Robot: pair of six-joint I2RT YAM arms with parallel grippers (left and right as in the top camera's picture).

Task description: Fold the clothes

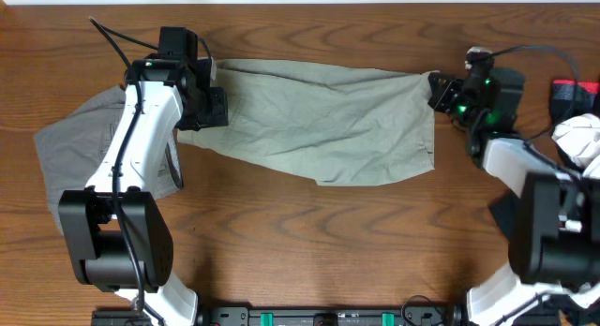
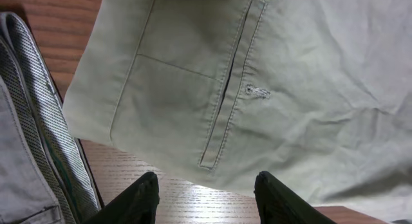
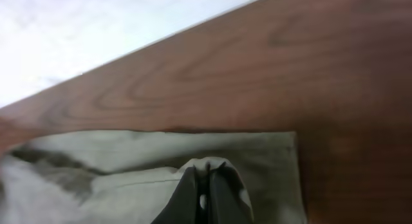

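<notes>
Right jaws clamp the right end of the khaki shorts [image 1: 319, 120]; left jaws gape empty; folding looks barely begun.

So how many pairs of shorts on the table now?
2. The khaki shorts lie spread across the middle; the grey shorts sit at the left end, partly under the left arm. Others may be hidden.
</notes>
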